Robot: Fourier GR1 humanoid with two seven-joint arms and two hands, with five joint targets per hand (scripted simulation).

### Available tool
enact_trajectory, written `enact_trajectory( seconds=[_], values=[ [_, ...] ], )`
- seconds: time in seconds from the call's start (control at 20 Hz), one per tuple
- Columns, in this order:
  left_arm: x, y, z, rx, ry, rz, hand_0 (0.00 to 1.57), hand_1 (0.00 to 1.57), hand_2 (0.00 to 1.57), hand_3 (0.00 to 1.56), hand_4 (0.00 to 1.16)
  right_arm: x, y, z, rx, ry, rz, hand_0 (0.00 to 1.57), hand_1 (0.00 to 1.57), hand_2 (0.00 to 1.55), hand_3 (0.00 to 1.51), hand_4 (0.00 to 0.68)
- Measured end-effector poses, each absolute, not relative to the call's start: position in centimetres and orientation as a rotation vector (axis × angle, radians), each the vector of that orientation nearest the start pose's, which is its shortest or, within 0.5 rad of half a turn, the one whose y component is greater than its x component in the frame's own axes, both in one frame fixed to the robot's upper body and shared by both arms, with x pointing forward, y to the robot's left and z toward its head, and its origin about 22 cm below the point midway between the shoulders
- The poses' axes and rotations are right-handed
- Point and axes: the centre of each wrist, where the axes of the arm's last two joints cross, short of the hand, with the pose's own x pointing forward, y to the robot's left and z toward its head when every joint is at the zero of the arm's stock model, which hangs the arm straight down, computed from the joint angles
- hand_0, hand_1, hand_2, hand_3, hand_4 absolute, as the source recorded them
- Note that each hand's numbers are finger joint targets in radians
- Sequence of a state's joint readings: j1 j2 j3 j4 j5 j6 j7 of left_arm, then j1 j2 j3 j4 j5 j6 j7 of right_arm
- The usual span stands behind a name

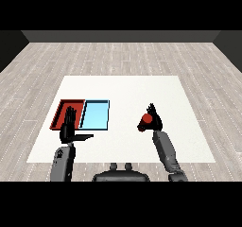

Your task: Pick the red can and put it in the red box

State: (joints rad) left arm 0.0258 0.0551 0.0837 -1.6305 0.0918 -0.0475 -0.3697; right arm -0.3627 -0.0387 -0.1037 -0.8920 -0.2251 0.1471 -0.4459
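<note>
The red can (pixel 146 121) is on the right side of the white table (pixel 127 93), with my right hand (pixel 154 119) at it, fingers still stretched forward; only its top and left side show past the black fingers. The red tray (pixel 66 110) lies at the table's left, with the light blue tray (pixel 96 114) right beside it. My left hand (pixel 69 126) is held upright over the red tray's near edge, fingers straight and thumb pointing right, holding nothing.
Both trays hold nothing. Bare white tabletop stretches between the blue tray and the can. Grey wooden floor surrounds the table.
</note>
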Motion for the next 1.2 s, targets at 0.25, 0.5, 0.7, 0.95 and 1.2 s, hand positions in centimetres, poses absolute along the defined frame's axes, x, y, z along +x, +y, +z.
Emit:
enact_trajectory(
  seconds=[0.25,0.5,0.7,0.95,1.2],
  values=[
    [23.2,26.2,1.0,0.031,-1.98,0.059,0.0,0.0,0.0,0.0,0.0,31.6,-22.0,-7.0,0.256,-1.665,-0.102,0.0,0.0,0.0,0.0,0.0],
    [23.6,26.3,1.3,0.025,-1.977,0.069,0.0,0.0,0.0,0.0,0.0,31.6,-21.7,-7.2,0.257,-1.664,-0.088,0.0,0.0,0.0,0.0,0.0],
    [24.3,26.0,0.9,0.028,-1.979,0.067,0.0,0.0,0.0,0.0,0.0,31.7,-21.6,-7.1,0.245,-1.651,-0.106,1.31,1.31,1.38,1.35,0.301],
    [24.4,26.1,1.0,0.033,-1.985,0.063,0.0,0.0,0.0,0.0,0.0,32.3,-21.6,-6.9,0.162,-1.646,-0.092,1.5,1.5,1.47,1.44,0.667],
    [24.1,26.1,0.9,0.037,-1.98,0.05,0.0,0.0,0.0,0.0,0.0,32.1,-21.0,-6.6,0.111,-1.678,-0.054,1.46,1.46,1.45,1.43,0.656]
  ],
)
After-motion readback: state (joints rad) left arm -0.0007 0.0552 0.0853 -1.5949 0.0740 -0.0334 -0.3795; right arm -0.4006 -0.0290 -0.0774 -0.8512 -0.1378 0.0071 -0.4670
